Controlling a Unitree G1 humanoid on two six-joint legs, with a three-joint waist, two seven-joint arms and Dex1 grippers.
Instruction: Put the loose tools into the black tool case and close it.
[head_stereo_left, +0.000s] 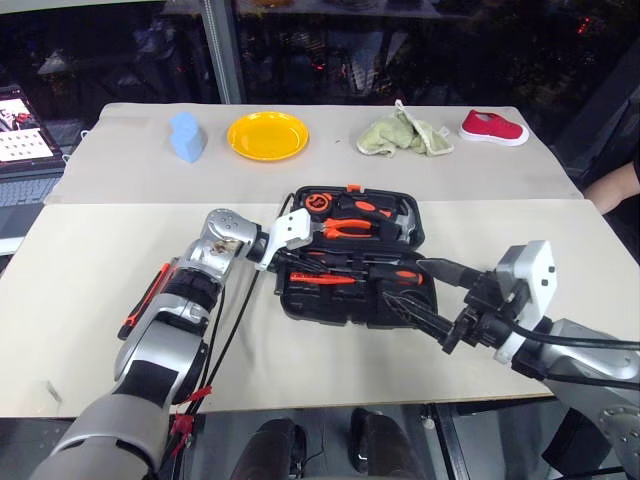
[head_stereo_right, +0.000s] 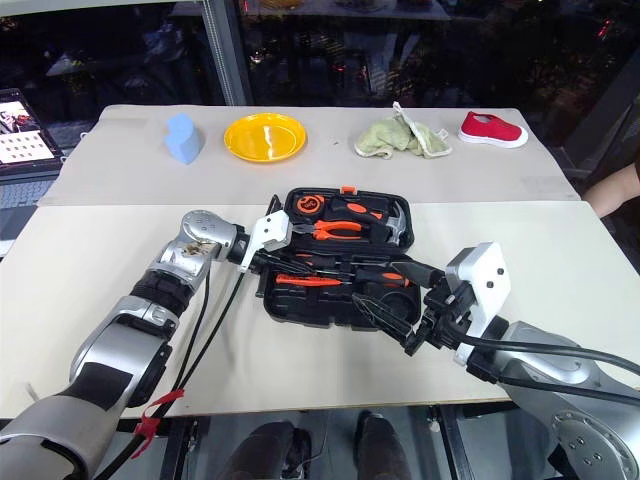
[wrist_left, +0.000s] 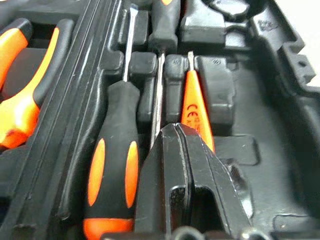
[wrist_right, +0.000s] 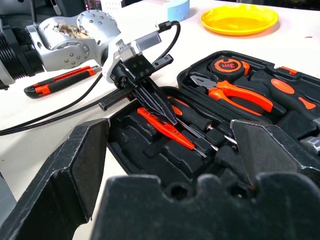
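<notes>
The black tool case (head_stereo_left: 352, 262) lies open on the table (head_stereo_left: 90, 300), its long axis running across from the left gripper (wrist_right: 165, 116) towards the right gripper (head_stereo_left: 425, 292). Inside, the slim orange tester screwdriver (wrist_right: 167, 129) lies lengthwise just beside the left gripper's tips, next to a screwdriver with a black-orange handle (wrist_left: 114, 167). The left gripper's fingers are pressed together, tips down in the case and clasping nothing visible; whether they touch the tester is hard to judge. The right gripper hovers at the case's near corner, jaws spread wide and empty. The orange-and-black utility knife (wrist_right: 59, 83) lies on the table behind the left wrist, partly hidden in the eye views.
</notes>
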